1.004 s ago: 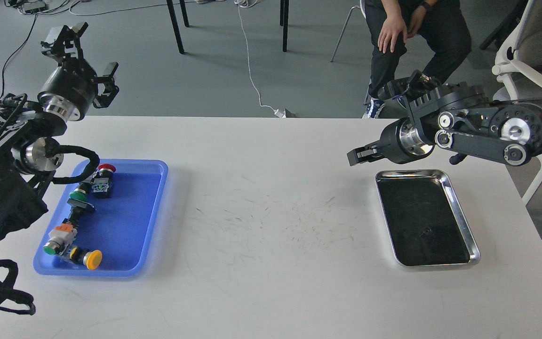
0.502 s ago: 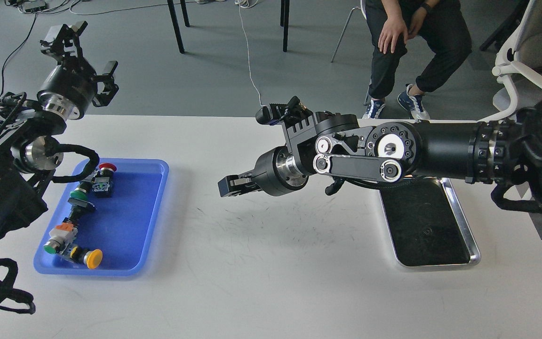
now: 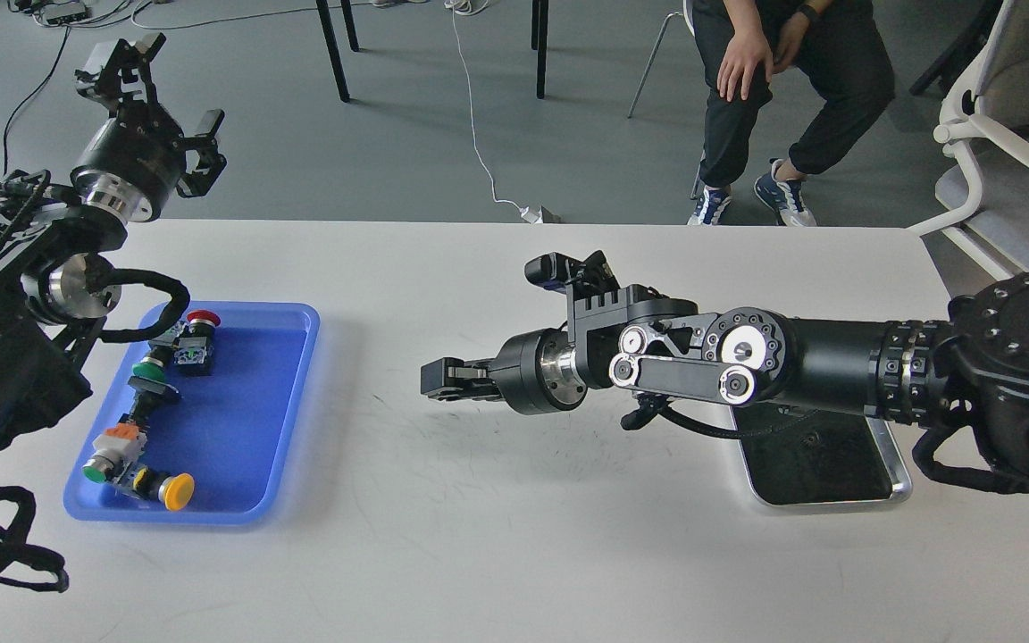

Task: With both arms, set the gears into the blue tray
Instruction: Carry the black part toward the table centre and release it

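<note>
The blue tray [image 3: 242, 411] lies at the table's left and holds several push-button switches [image 3: 166, 487] along its left side. My left gripper [image 3: 164, 100] is raised beyond the tray's far left corner, fingers spread open and empty. My right arm reaches leftward over the table's middle, and its gripper [image 3: 430, 378] hovers low, well to the right of the blue tray. Its fingers show as one dark block, so nothing between them can be made out. A faint small ring, possibly a gear [image 3: 807, 439], lies on the dark floor of the silver tray.
The silver metal tray [image 3: 899, 478] sits at the right, half covered by my right forearm. A seated person [image 3: 782, 62], chair legs and a white cable are on the floor beyond the table's far edge. A white chair [image 3: 997, 134] stands at the right.
My right arm swung left from above the silver tray to the table's middle, then sank lower. The left arm barely moved.
</note>
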